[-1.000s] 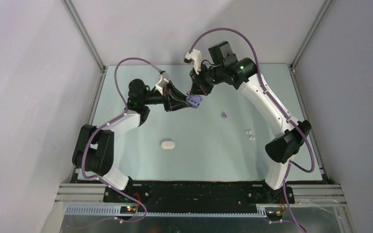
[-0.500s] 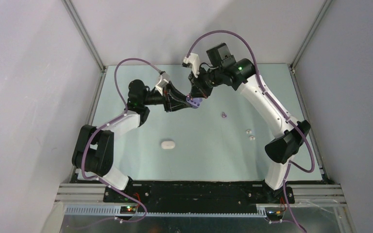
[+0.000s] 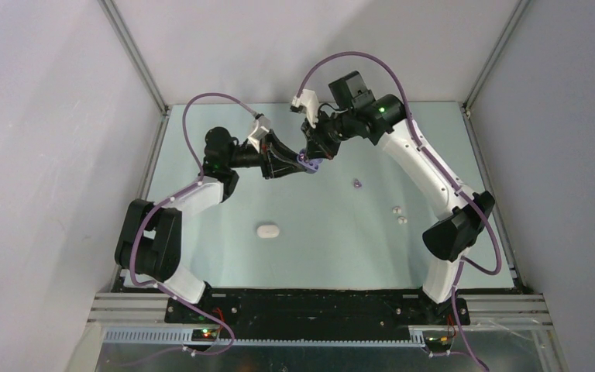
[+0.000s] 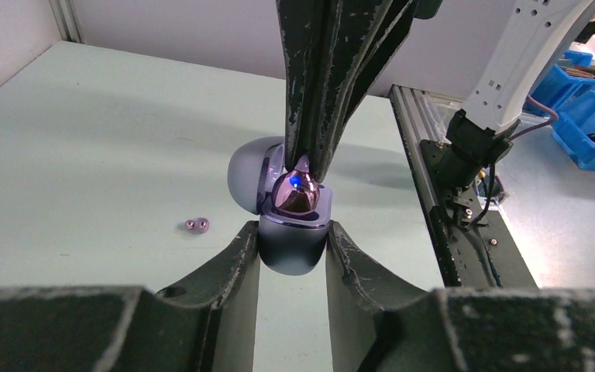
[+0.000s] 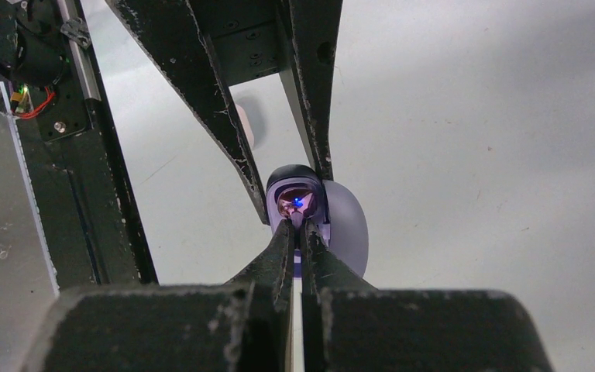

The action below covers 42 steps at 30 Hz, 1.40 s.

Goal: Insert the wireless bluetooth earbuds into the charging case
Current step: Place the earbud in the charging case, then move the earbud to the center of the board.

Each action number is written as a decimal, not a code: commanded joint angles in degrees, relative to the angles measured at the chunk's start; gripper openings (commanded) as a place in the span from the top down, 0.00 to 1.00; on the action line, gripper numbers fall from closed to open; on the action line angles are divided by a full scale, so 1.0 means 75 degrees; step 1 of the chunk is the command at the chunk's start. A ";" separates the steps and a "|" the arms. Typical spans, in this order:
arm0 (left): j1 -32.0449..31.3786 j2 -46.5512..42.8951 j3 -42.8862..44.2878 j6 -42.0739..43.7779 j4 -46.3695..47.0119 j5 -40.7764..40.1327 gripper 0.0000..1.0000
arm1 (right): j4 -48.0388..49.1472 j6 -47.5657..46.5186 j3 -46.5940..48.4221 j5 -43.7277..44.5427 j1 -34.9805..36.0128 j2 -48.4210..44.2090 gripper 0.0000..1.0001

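Observation:
My left gripper (image 3: 302,164) is shut on the open purple charging case (image 3: 311,162), gripping its base (image 4: 293,249) between both fingers. My right gripper (image 3: 314,153) comes down from above, shut on a translucent purple earbud (image 4: 299,195). That earbud sits in the case's cavity with a blue light lit on it; it also shows in the right wrist view (image 5: 295,203), with the lid (image 5: 347,223) open behind. A second purple earbud (image 3: 356,184) lies loose on the table, also in the left wrist view (image 4: 197,225). Two white earbuds (image 3: 398,214) lie farther right.
A closed white charging case (image 3: 267,230) lies on the table nearer the arm bases, left of centre. The two arms meet at the back middle of the table. Grey walls enclose the table on three sides.
My right gripper has shifted slightly left and down onto the purple case, now covering more of it from above. The left arm has stayed still.

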 commanded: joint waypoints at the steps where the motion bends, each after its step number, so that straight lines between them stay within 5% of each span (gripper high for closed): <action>1: -0.0040 -0.0228 0.0144 -0.0053 0.0264 -0.0036 1.00 | -0.0149 -0.0277 -0.0058 -0.0193 0.0016 -0.0037 1.00; 11: -0.0053 -0.0157 0.0228 -0.0014 0.0244 0.0001 1.00 | 0.0018 -0.0218 -0.0082 -0.0163 0.0158 0.0110 1.00; 22: 0.0010 -0.0207 0.0196 -0.0006 0.0166 -0.0033 1.00 | -0.0214 -0.0030 0.0480 0.0188 0.0187 -0.0184 0.66; 31: 0.0097 -0.0201 0.0204 -0.0018 0.0056 -0.0092 1.00 | -0.0168 0.0986 0.1155 -0.0982 -0.0387 -0.0935 0.56; 37: 0.0305 -0.0379 0.0197 -0.0070 -0.0293 -0.0116 1.00 | 0.0832 0.1053 -0.0902 -0.0795 -0.1429 -0.1876 0.57; 42: 0.0605 -0.0984 0.0040 0.0194 -0.1144 -0.0657 1.00 | 0.1025 -0.0122 -0.2852 -0.0122 -0.2260 -0.1973 0.57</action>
